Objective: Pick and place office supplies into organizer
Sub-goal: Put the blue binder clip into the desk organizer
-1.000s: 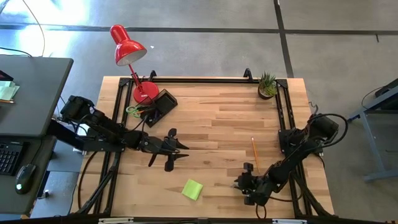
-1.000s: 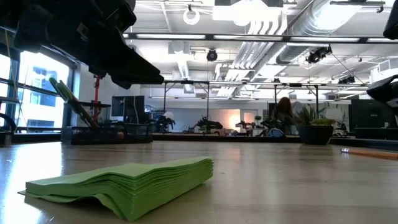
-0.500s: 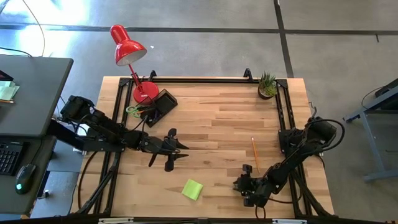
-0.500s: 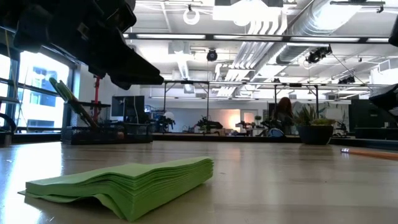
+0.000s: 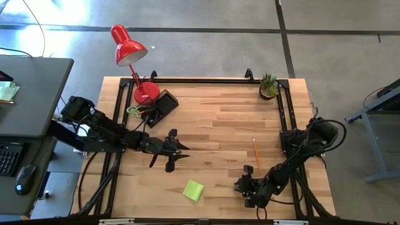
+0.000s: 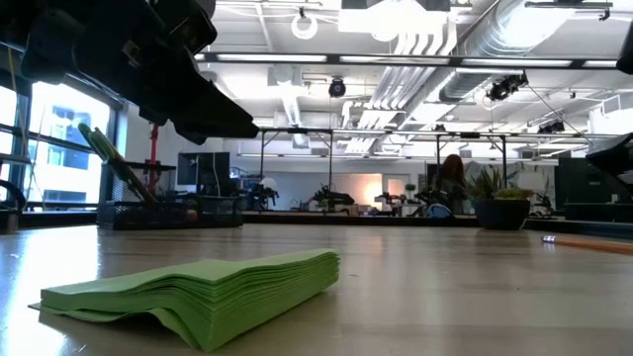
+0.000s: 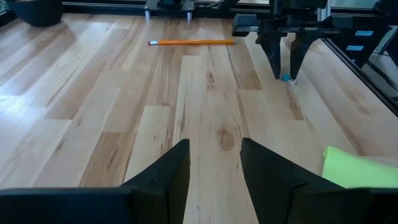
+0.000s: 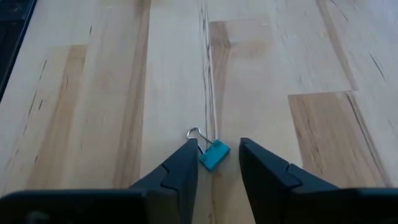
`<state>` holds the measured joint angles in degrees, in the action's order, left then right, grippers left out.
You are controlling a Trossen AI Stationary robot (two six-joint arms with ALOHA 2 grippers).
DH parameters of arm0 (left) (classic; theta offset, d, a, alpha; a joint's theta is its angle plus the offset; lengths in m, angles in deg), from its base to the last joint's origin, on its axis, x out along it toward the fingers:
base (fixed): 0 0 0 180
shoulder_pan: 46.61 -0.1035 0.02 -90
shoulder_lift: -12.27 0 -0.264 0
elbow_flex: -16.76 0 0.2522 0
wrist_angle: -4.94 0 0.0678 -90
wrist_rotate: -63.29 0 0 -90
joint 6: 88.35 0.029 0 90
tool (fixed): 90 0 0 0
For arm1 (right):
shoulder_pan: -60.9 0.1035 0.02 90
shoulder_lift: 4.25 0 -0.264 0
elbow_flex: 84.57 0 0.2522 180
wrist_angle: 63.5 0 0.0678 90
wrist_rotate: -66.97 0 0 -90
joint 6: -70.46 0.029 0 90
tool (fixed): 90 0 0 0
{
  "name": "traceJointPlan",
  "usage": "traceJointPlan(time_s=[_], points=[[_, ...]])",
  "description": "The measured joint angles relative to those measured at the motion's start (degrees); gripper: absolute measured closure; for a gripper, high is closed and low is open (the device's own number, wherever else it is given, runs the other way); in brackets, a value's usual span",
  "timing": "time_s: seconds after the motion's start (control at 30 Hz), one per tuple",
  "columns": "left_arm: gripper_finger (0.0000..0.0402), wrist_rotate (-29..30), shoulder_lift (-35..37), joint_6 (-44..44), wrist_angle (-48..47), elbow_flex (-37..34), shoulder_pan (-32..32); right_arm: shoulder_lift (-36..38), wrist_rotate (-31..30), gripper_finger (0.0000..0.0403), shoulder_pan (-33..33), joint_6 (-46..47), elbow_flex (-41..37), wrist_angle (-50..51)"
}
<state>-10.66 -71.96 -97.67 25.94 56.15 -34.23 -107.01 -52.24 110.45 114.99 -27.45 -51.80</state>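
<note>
Red desk lamp (image 5: pixel 129 53), potted plant (image 5: pixel 269 85), wooden table (image 5: pixel 219 119)

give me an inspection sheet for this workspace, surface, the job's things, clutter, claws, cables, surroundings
Surface: wooden table, black rails along its edges.
Job's things: sticky-note pad near the front edge; orange pencil right of centre; blue binder clip on the wood; green-handled scissors at the black organizer, back left.
Clutter: red desk lamp and potted plant at the back corners.
Claws: left claw open over bare wood, holding nothing; right claw open, fingers straddling the clip, not yet closed.
Cables: black cables run along both arms.
Surroundings: desk with keyboard and mouse to the left; a person far behind in the low view.
</note>
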Motion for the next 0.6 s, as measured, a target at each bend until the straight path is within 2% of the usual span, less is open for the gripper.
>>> traceJointPlan(time_s=[0.37,0.6], points=[[0.0273,0.04,0.00,-0.16,-0.18,0.00,0.00,-0.11,1.31,0.0360,-1.51,-4.11,0.02,-2.10],[0.0273,0.04,0.00,-1.01,-0.30,0.00,0.00,-0.13,0.64,0.0354,-3.49,-9.12,-0.01,-2.95]])
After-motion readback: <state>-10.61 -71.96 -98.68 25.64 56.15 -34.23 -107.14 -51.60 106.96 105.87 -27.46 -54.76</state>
